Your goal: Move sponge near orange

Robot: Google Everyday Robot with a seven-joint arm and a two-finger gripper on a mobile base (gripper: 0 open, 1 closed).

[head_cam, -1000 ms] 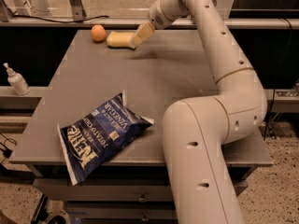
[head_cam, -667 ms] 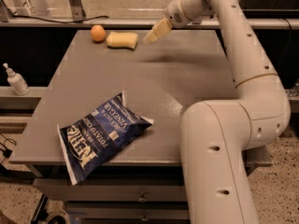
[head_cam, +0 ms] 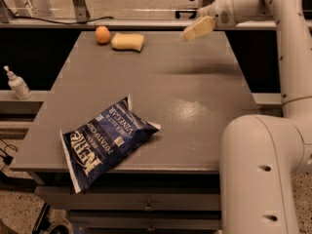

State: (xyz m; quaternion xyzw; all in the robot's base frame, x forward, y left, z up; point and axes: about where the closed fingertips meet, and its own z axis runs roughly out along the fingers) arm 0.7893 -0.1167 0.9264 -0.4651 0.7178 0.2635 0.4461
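Now the gripper hangs in the air over the bench's far edge, toward the far right corner, carrying nothing. Whether it is clenched or released I cannot tell. A second ago it sat low at the right end of the sponge; since then it has lifted and pulled off to the right, and is now well apart from the sponge. The sponge lies flat near the far left corner, just beside the orange with only a thin gap between them. That suggests the placing is done and the arm is retreating. The wrist slants down and left from a link entering at the top right. The arm then drops along the bench's right edge to a bulky joint past the near right corner. A chip bag rests untouched at the near left corner.
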